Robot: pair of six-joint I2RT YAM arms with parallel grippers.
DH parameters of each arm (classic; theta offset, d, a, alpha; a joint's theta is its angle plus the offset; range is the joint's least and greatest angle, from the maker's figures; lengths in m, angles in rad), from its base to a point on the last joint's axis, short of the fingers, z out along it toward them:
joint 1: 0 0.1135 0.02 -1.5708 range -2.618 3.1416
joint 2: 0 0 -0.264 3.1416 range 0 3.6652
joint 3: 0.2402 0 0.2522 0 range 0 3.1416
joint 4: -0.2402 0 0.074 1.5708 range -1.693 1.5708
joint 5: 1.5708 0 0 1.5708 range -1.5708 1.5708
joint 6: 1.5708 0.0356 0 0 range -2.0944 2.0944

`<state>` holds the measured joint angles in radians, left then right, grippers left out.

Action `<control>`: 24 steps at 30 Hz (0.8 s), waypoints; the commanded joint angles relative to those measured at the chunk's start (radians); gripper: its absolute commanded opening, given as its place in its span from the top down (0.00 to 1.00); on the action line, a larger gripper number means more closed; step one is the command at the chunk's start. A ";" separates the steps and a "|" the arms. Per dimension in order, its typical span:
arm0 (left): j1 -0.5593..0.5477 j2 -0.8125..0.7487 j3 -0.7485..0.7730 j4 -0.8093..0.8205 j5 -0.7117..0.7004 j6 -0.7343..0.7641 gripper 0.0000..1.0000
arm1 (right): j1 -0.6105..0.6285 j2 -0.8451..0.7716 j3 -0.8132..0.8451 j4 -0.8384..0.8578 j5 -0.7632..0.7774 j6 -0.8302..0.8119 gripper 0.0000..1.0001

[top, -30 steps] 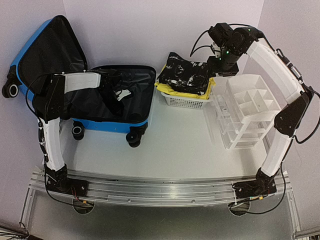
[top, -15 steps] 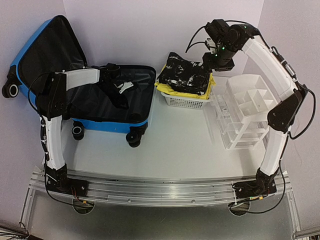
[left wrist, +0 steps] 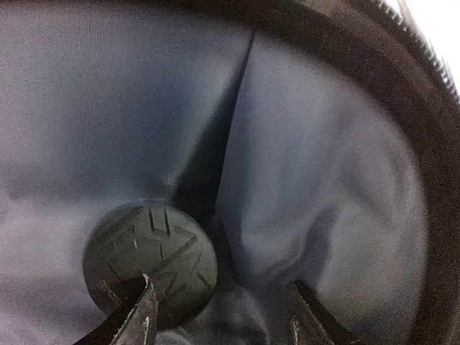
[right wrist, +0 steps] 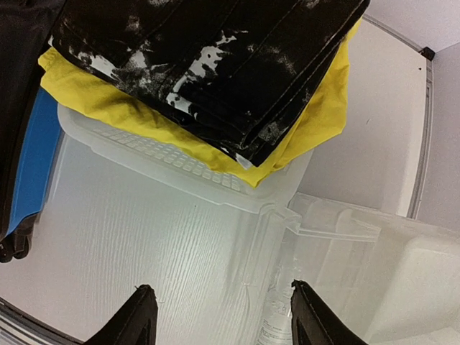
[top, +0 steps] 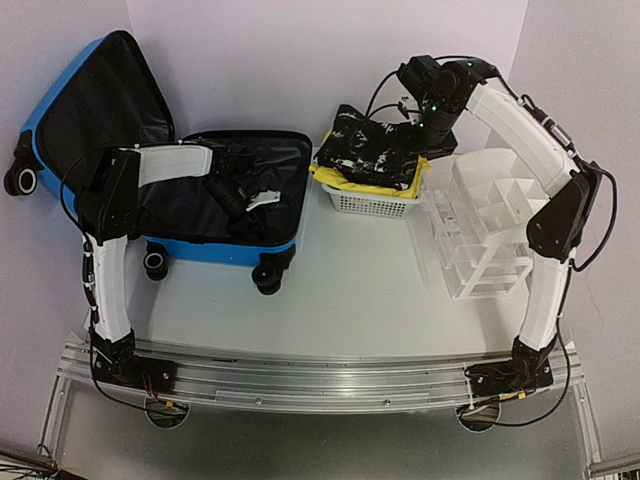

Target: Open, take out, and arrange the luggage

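while the luggage [top: 225, 245] sits as before at the left of the table [top: 340, 290], both arms stand differently from a second ago.

item 1, luggage: blue shell, open; lid [top: 95, 90] propped up toward the back left corner, base flat with black lining facing up, wheels toward the near side.

item 2, left gripper [left wrist: 223, 320]: inside the base, further toward the near side of the lining than a second ago, and spread wider than then. fingers [left wrist: 140, 320] apart, nothing clamped between them. a dark round object [left wrist: 162, 251] with an embossed pattern lies on the lining by the left fingertip, which overlaps its lower edge. whether they touch cannot be told.

item 3, white slatted basket [top: 370, 203]: just right of the luggage, holding a yellow cloth [top: 335, 180] with a black-and-white patterned bag [top: 375, 145] on top; unchanged.

item 4, right gripper [right wrist: 224, 320]: shifted left since a second ago, away from above the clear plastic organiser [top: 490, 220] toward the right edge of the patterned bag. fingers [right wrist: 140, 320] apart as widely as before, holding nothing and touching nothing; bare table, the basket rim and the organiser's corner show below them.

item 5, clear plastic organiser: right of the basket, close beside it; unchanged.
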<state>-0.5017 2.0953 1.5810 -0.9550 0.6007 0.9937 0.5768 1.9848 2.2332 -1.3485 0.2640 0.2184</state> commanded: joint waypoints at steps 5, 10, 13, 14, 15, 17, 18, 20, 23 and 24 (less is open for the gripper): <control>0.075 -0.079 0.035 -0.040 -0.032 0.023 0.39 | -0.021 0.028 0.014 -0.102 -0.023 0.014 0.42; 0.140 -0.127 -0.016 -0.168 -0.161 0.159 0.34 | -0.031 0.047 0.031 -0.089 0.021 -0.004 0.42; 0.196 -0.130 -0.049 -0.160 -0.254 0.163 0.31 | -0.047 0.066 0.046 -0.088 0.008 -0.008 0.42; 0.219 -0.126 -0.045 -0.152 -0.270 0.159 0.29 | -0.050 0.070 0.048 -0.087 0.004 -0.011 0.42; 0.241 -0.121 -0.039 -0.146 -0.286 0.157 0.26 | -0.053 0.075 0.048 -0.086 0.001 -0.013 0.42; 0.272 -0.101 -0.032 -0.143 -0.327 0.168 0.22 | -0.060 0.086 0.047 -0.080 -0.011 -0.014 0.42; 0.283 -0.091 -0.036 -0.140 -0.346 0.180 0.20 | -0.064 0.093 0.050 -0.078 -0.018 -0.014 0.42; 0.288 -0.079 -0.064 -0.110 -0.376 0.200 0.17 | -0.068 0.110 0.063 -0.075 -0.033 -0.016 0.42; 0.289 -0.067 -0.075 -0.064 -0.383 0.194 0.17 | -0.071 0.131 0.092 -0.075 -0.042 -0.027 0.42; 0.288 -0.069 -0.053 -0.065 -0.352 0.194 0.18 | -0.074 0.134 0.097 -0.074 -0.046 -0.029 0.42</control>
<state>-0.1998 2.0081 1.5185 -1.0559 0.2554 1.1589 0.5114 2.0920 2.2727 -1.3474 0.2488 0.2078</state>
